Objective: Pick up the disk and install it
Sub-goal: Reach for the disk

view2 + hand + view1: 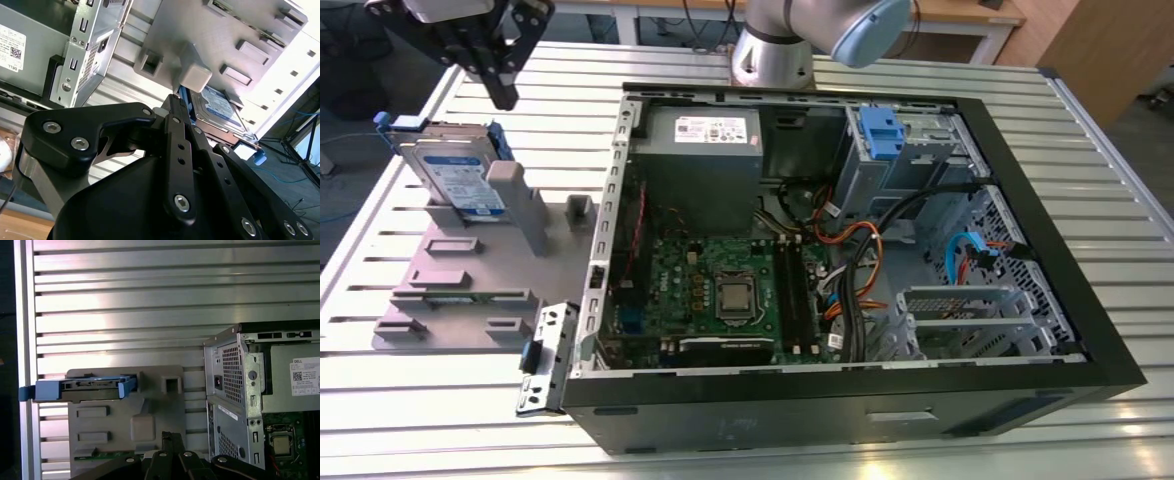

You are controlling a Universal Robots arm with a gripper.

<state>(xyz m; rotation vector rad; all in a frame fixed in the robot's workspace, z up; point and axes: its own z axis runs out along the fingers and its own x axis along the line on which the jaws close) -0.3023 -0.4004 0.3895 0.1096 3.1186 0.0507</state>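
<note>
The disk [454,172], a silver drive with a white-and-blue label in a blue carrier, stands on edge in the grey holder block [467,290] at the exterior view's left. It shows edge-on in the first wrist view [92,388] and as a labelled face in the second wrist view [220,107]. My black gripper [503,95] hangs above the disk, apart from it, fingers together with nothing between them. Its tips also appear in both wrist views [175,100] [167,437].
The open computer case [1067,250] lies on the slatted metal table [761,450] beside the holder. Inside are the grey drive cage with a blue latch [881,135], the power supply [700,150], the motherboard [720,290] and loose cables [854,250].
</note>
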